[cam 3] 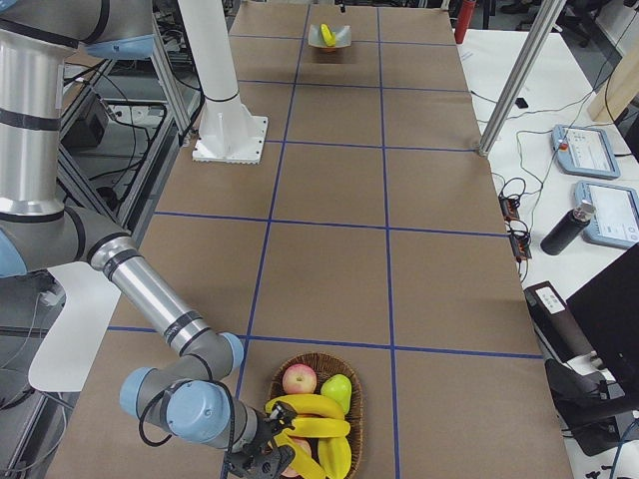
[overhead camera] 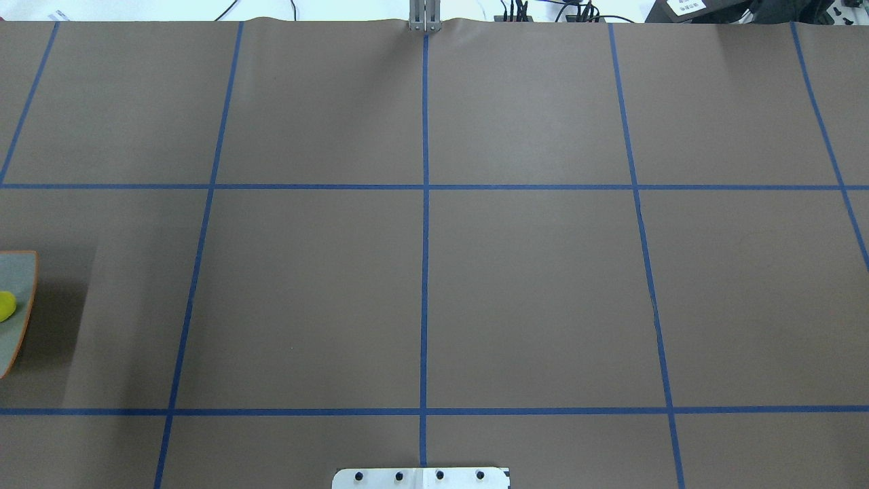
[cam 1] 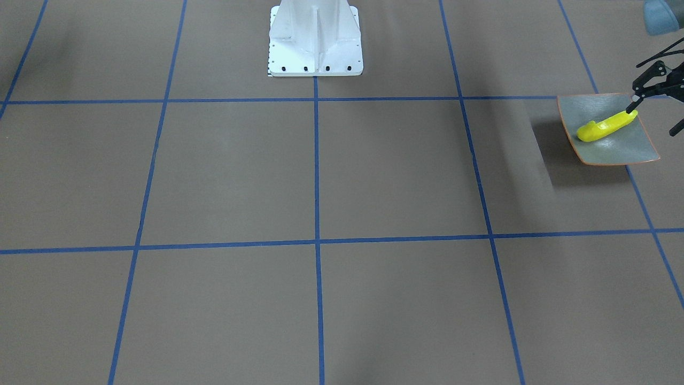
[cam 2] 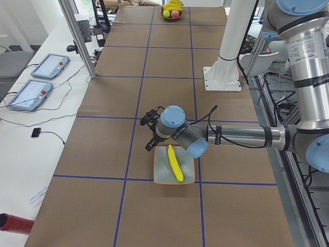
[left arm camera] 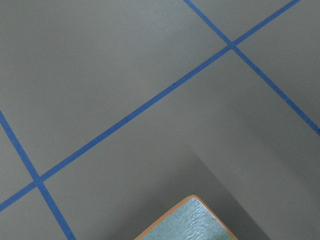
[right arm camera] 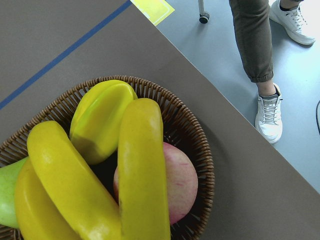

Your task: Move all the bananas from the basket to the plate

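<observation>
One yellow banana (cam 1: 606,126) lies on the grey-green plate (cam 1: 614,147) with the orange rim, at the table's end on my left. My left gripper (cam 1: 654,117) is open well above the plate's edge. The plate's corner shows in the left wrist view (left arm camera: 195,225). Three bananas (right arm camera: 142,170) lie in the wicker basket (right arm camera: 200,150) at the other end of the table. My right gripper (cam 3: 262,461) hovers at the basket's near edge (cam 3: 359,419). It is open.
The basket also holds a red apple (right arm camera: 180,182), a green fruit (cam 3: 337,391) and a ribbed yellow fruit (right arm camera: 102,120). The white robot pedestal (cam 1: 315,40) stands at mid-table. A person's legs (right arm camera: 252,40) are beside the basket end.
</observation>
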Motion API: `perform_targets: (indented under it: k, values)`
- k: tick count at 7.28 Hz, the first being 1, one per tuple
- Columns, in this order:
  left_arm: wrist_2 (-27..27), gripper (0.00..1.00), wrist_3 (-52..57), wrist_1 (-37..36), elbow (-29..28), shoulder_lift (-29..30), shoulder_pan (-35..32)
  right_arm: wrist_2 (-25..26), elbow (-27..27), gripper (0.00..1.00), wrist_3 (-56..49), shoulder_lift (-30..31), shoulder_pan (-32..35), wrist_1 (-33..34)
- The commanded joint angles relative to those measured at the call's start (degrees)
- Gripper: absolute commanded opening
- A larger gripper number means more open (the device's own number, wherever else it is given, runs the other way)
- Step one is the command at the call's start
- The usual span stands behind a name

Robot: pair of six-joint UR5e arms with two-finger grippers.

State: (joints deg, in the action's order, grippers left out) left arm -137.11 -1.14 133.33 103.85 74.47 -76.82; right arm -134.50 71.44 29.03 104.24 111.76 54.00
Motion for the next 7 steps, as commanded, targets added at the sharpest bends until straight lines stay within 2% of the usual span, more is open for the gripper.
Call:
perform_targets:
  k: [1,6,7]
  values:
    - [0.00,1.00,0.00,0.00,0.12,0.33,0.00,0.20,-0.42,0.99,1.38,-0.44,-1.97,-0.48]
    - [0.09,1.00,0.00,-0.09,2.32,0.33,-0.53,-0.24,-4.55,0.95,1.20,0.17,-2.60,-0.56]
    - [0.09,1.00,0.00,-0.09,2.32,0.33,-0.53,-0.24,-5.17,0.88,1.29,0.17,-2.60,-0.65]
